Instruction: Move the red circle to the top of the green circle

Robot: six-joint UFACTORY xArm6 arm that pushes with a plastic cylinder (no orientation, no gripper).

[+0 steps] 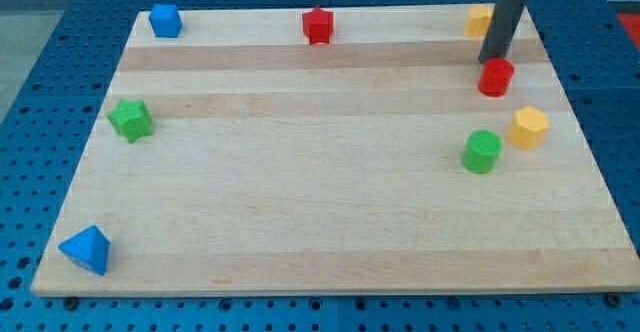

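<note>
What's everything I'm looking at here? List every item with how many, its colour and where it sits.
wooden board: 1, light wood, fills the view
perforated table: 1, blue, under and around the board
red circle: 1, red, view's right, above the green circle
green circle: 1, green, view's right
yellow hexagon: 1, yellow, right of the green circle
yellow block: 1, yellow, top right, partly behind the rod
red star: 1, red, top centre
blue cube: 1, blue, top left
green star: 1, green, left edge
blue pyramid: 1, blue, bottom left
my tip: 1, dark rod end, at the red circle's upper edge
</note>
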